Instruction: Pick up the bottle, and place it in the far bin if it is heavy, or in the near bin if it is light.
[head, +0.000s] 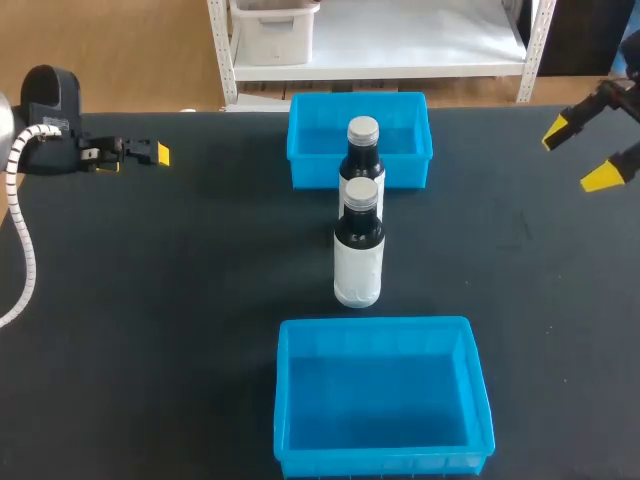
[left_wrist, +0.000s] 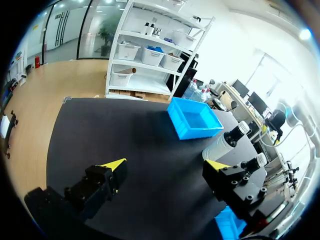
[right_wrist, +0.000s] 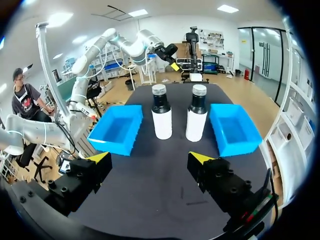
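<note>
Two bottles stand upright on the surface, one behind the other in a line. The front bottle (head: 358, 250) is the one to place things by. The back bottle (head: 363, 152) stands just behind it, close, though I cannot tell whether they touch. Both share one shape: a round body with a white wrap on the lower part, dark glossy shoulders and neck, and a grey ribbed screw cap.

There are two bins, both bright blue, smooth plastic, rectangular and open-topped. The far bin (head: 308, 165) lies behind the front bottle, right past the back bottle, which stands outside its front wall. The near bin (head: 375, 325) lies in front of the front bottle, a little apart from it. Each bin shows only its own blue floor; both bottles stand outside them, between the two.

The surface (head: 200, 300) is a matte black sheet.

There are two grippers. The left gripper (head: 138, 157) hangs well to the left of the front bottle and further back, its jaws spread wide with nothing between them. The right gripper (head: 578, 155) hangs well to the right of the front bottle and further back, its jaws also wide apart and holding nothing, facing both bottles.
</note>
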